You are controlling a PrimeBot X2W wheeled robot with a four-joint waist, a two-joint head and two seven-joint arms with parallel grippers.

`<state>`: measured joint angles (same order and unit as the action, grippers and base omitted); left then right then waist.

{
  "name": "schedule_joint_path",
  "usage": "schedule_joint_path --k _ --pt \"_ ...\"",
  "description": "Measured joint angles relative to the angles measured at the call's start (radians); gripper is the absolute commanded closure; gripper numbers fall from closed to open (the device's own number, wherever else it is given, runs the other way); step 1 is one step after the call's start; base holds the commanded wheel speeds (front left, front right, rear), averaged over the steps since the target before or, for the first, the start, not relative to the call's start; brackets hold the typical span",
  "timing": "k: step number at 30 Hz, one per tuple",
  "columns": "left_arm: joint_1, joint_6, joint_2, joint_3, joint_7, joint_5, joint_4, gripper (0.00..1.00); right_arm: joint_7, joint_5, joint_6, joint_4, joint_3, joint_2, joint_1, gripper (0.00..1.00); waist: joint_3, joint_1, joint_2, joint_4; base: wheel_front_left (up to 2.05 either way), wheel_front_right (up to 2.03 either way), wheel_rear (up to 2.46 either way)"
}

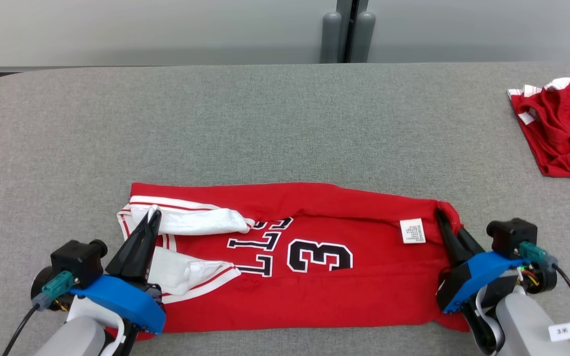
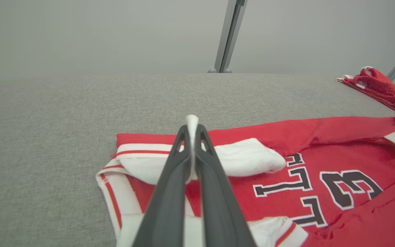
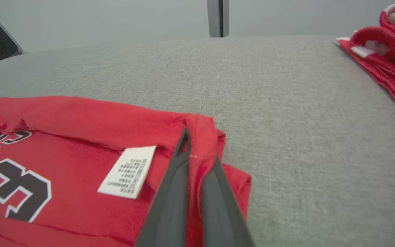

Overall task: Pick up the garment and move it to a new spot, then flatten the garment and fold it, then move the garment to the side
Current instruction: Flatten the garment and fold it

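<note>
Closest in, the left pincer (image 1: 154, 213) and the right pincer (image 1: 438, 213) reach up from the robot's side, one at each end of the cloth.

Under everything is the grey desk (image 1: 265, 123), bare across most of its far half. The garment (image 1: 285, 291), a red sports jersey, lies on the near half, right in front of the robot. Its long axis runs left to right, from one pincer to the other. Each arm is therefore nearest its own end, and the two gripped points sit about level on the far side of the cloth. To my eye the next move depends on that: both ends would have to travel together, or the jersey will skew.

A second red garment (image 1: 562, 133) lies crumpled at the desk's far right, well apart.

The jersey looks mostly flat, with its far edge turned over toward the robot in a long, soft roll. White trim (image 1: 201, 221) with red stripes bunches at the left end. A black number 3 (image 1: 319, 255) with a white outline sits mid-cloth, with letters beside it. A small white label (image 1: 412, 231) lies just beside the right pincer.

In the left wrist view, the left pincer is closed on the white trim, and a tuft pokes out past the tips. The right pincer is closed on the red corner fold.
</note>
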<state>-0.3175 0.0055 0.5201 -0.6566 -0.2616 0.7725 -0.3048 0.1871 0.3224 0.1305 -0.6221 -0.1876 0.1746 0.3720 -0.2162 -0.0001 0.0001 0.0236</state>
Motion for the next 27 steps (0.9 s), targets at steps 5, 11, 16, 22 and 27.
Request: schedule_joint_path --k 5,11,16,22,27 --pt "0.048 0.025 -0.008 0.030 0.000 -0.035 0.004 1.00 0.019 0.015 0.000 0.023 0.001 -0.008 -0.046 1.00 0.010 0.0000 0.0000 0.000 0.00 0.00 0.00" --pt "0.124 0.042 -0.044 0.094 0.000 -0.063 0.020 1.00 0.035 0.021 0.000 0.053 0.006 -0.019 -0.098 1.00 0.024 0.0000 0.0000 -0.005 0.00 0.00 0.00" --pt "0.166 0.056 -0.072 0.138 0.000 -0.096 0.030 1.00 0.045 0.031 0.000 0.081 0.012 -0.023 -0.126 1.00 0.037 0.0000 0.0000 -0.005 0.00 0.00 0.00" --pt "0.210 0.067 -0.097 0.187 0.000 -0.137 0.037 1.00 0.046 0.040 0.000 0.102 0.013 -0.021 -0.156 1.00 0.046 0.0001 0.0000 -0.005 0.00 0.00 0.00" --pt "0.235 0.064 -0.127 0.230 0.000 -0.167 0.037 0.00 0.048 0.043 0.000 0.122 0.018 -0.021 -0.177 0.00 0.054 0.0000 0.0000 -0.003 0.00 0.00 0.00"
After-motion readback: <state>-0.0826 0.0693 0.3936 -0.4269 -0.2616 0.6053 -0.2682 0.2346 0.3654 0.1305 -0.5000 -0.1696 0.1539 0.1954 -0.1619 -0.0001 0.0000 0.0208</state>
